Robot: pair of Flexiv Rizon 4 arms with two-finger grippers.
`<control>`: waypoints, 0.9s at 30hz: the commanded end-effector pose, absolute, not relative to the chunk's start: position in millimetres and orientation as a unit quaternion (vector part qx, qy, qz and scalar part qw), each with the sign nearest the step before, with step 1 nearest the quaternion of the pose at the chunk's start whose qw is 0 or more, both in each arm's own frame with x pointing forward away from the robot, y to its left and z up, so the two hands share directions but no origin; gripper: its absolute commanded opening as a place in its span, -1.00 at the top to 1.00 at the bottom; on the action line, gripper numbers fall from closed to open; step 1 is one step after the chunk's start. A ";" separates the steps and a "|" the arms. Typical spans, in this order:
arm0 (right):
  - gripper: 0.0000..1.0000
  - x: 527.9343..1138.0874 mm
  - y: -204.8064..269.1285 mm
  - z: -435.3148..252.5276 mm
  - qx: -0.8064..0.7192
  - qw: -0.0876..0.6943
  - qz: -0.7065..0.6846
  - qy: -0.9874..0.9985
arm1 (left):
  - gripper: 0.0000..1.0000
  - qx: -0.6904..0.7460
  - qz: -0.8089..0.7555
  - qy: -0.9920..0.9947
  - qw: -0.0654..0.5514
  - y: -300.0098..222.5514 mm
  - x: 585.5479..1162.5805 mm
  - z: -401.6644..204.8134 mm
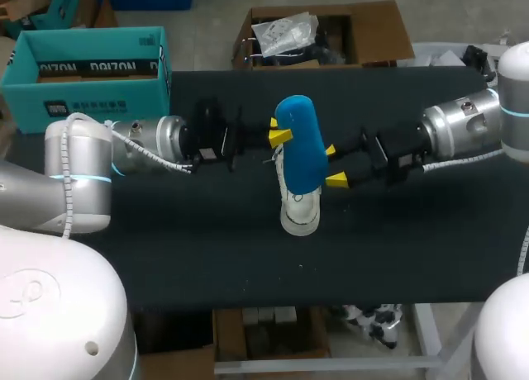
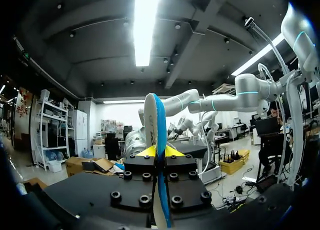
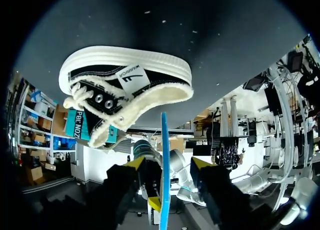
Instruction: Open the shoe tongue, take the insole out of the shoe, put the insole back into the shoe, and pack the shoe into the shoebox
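And the insole (image 1: 299, 144) is out; blue, held on edge in the air over the middle of the table (image 1: 207, 256), right above the shoe (image 1: 299, 211). The left gripper (image 1: 278, 132) has it clamped, both yellow tips pressed on its two faces, as the left wrist view shows plainly; that's a firm pinch partway along its length. The right gripper (image 1: 334, 165) comes in from the other side with its fingers spread wide; the insole runs edge-on between them, touching neither, so that one is released and grasping nothing.

The shoe sits mid-table, a little toward the near edge, heel pointing at that edge; from the right wrist view it's black canvas on a white sole with a fleecy lining, mouth gaping toward the insole's end, the two close but seemingly apart.

So where are we? Tongue looks opened and the insole taken out, I'd call those two steps done; left to do, feeding the insole back down into the shoe, then carrying the shoe across to the teal shoebox (image 1: 83, 74) waiting open at the table's far left corner; roughly halfway, by my reckoning.
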State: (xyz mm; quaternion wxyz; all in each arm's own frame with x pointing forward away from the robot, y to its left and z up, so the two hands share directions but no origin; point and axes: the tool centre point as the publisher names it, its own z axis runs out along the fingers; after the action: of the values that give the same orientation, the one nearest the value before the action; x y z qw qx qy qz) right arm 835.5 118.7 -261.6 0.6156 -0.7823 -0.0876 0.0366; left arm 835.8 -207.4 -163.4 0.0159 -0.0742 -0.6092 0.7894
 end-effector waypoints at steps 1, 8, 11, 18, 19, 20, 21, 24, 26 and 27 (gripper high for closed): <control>-0.08 839.4 118.2 -266.2 -0.777 0.622 0.039 -0.089 | 1.00 -0.088 0.807 -0.583 0.024 -213.8 839.9 -170.7; 1.00 842.7 117.3 -268.6 -0.774 0.626 0.038 -0.086 | 1.00 -0.089 0.809 -0.580 0.028 -217.7 841.2 -172.6; 1.00 843.7 117.3 -269.3 -0.773 0.627 0.038 -0.087 | 1.00 -0.088 0.808 -0.582 0.031 -218.2 841.7 -174.0; 1.00 841.5 116.2 -272.1 -0.768 0.632 0.033 -0.101 | -1.00 -0.105 0.790 -0.602 0.050 -211.1 843.0 -173.0; 1.00 839.8 115.6 -271.6 -0.766 0.633 0.031 -0.103 | -1.00 -0.111 0.786 -0.606 0.053 -209.0 842.7 -171.5; 1.00 838.1 114.9 -271.4 -0.766 0.634 0.029 -0.105 | -1.00 -0.123 0.778 -0.613 0.055 -207.4 842.5 -170.3; 1.00 836.1 114.0 -271.5 -0.763 0.636 0.027 -0.109 | -1.00 -0.133 0.772 -0.619 0.056 -205.9 842.1 -169.5; 1.00 828.6 111.4 -271.7 -0.760 0.639 0.022 -0.117 | -1.00 -0.162 0.750 -0.637 0.066 -198.3 843.0 -165.3; 1.00 822.8 110.3 -271.4 -0.757 0.640 0.019 -0.126 | -1.00 -0.177 0.736 -0.648 0.085 -193.2 844.0 -162.7; 1.00 819.9 110.0 -270.9 -0.758 0.639 0.017 -0.130 | -1.00 -0.188 0.724 -0.657 0.091 -190.7 844.9 -162.4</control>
State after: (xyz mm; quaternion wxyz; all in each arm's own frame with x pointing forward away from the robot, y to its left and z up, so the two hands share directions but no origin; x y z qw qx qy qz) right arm 825.9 113.4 -271.1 0.6378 -0.7587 -0.1307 0.0222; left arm 836.4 -199.5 -172.4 0.0696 -0.1568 -0.6366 0.7518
